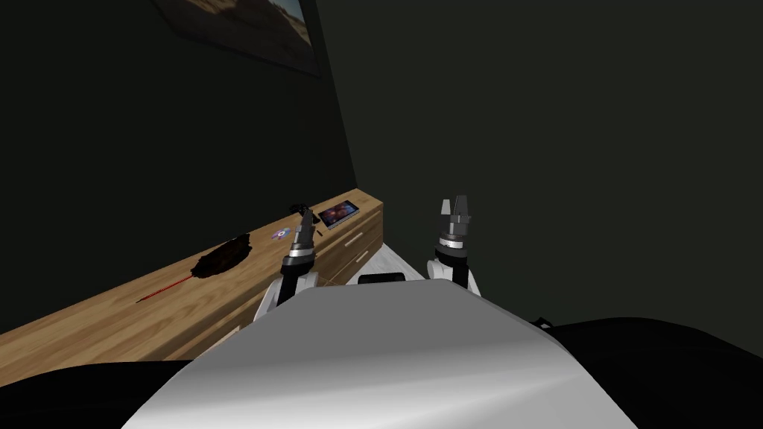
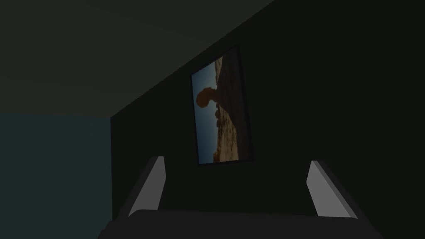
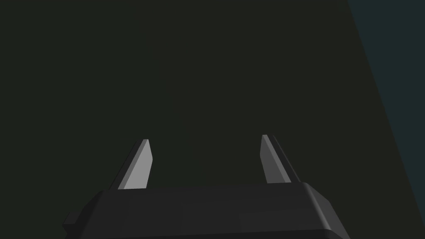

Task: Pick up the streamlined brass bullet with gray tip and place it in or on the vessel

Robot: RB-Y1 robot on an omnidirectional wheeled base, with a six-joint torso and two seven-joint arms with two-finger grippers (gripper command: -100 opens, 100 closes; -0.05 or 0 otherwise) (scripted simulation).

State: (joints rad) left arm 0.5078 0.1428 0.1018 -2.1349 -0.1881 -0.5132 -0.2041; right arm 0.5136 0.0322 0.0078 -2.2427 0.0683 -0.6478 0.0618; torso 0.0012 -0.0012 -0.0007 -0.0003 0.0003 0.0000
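Note:
My left gripper point(image 1: 306, 214) is raised over the near edge of a long wooden sideboard point(image 1: 112, 328), and its fingers point(image 2: 154, 182) stand wide apart with nothing between them. To the right of it, off the sideboard, my right gripper point(image 1: 456, 202) is held up before a dark wall. It is also open and empty, fingers point(image 3: 139, 166) apart. A tiny dark sliver point(image 1: 317, 232) lies on the wooden top between the left gripper and a tablet; it is too small to identify.
On the sideboard lie a dark feather duster point(image 1: 221, 258) with a red handle, a small disc point(image 1: 281, 233), a flat tablet point(image 1: 339, 213) and a small dark object point(image 1: 299, 205) at the far end. Drawer fronts point(image 1: 358, 246) face me. Dark walls close the corner.

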